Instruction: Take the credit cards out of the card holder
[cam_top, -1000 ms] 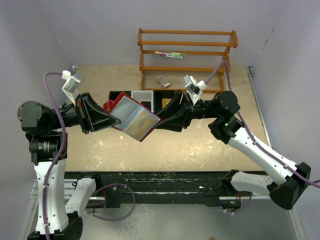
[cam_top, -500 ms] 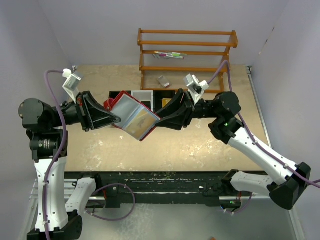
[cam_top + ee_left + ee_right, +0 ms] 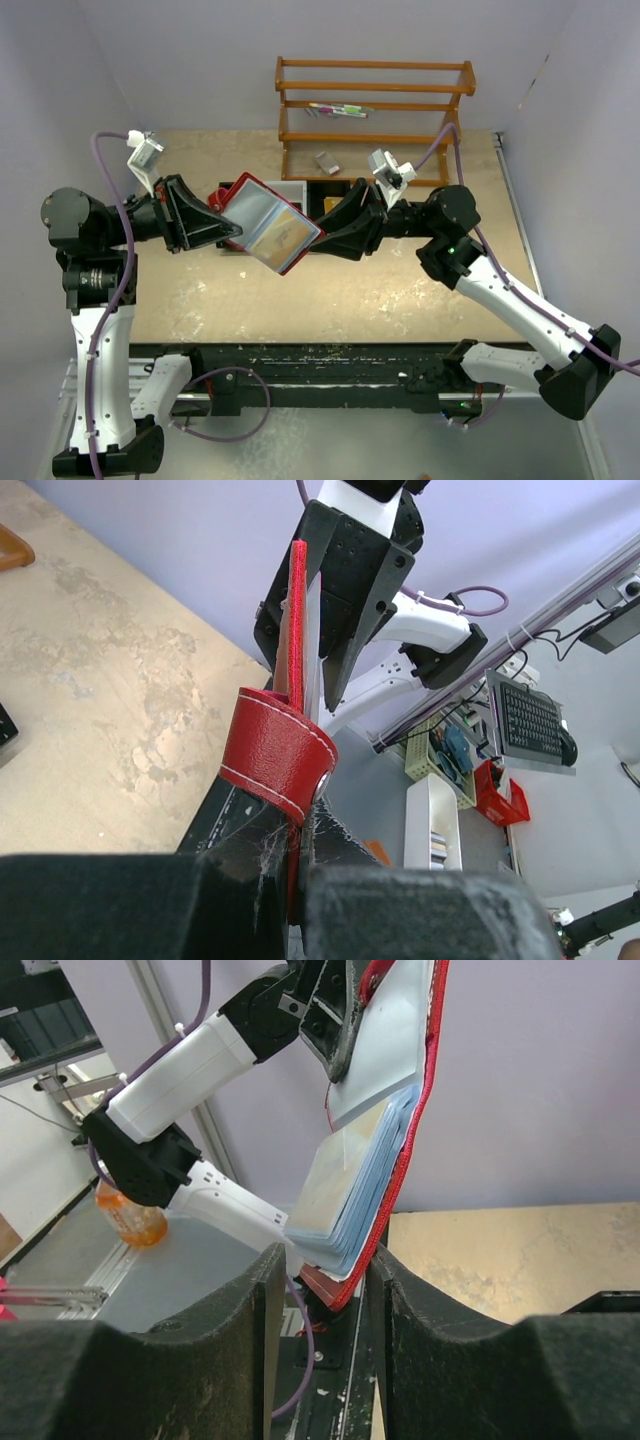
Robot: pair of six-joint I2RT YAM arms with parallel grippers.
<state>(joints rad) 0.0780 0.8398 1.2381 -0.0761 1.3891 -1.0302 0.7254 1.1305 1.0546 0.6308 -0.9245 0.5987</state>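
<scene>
The card holder (image 3: 268, 225) is a red wallet held open in the air above the table's middle. Its clear sleeves face up, with a tan credit card (image 3: 287, 236) and a grey one (image 3: 255, 214) showing inside. My left gripper (image 3: 226, 222) is shut on the wallet's left edge by the snap tab (image 3: 278, 750). My right gripper (image 3: 320, 238) is open, and its fingers (image 3: 245, 1310) stand either side of the wallet's lower right corner (image 3: 345, 1285). The stacked sleeves (image 3: 350, 1195) fan out just above the jaws. The left wrist view shows the wallet edge-on (image 3: 297, 620).
A black-and-white tray (image 3: 285, 190) sits behind the wallet with a gold-yellow block (image 3: 333, 205) in it. A wooden rack (image 3: 375, 105) stands at the back, with small items (image 3: 326, 162) on its shelves. Grey walls close in on both sides.
My left gripper has shifted a little toward the rack, tilting the wallet. The right gripper has stayed at the wallet's right corner.
</scene>
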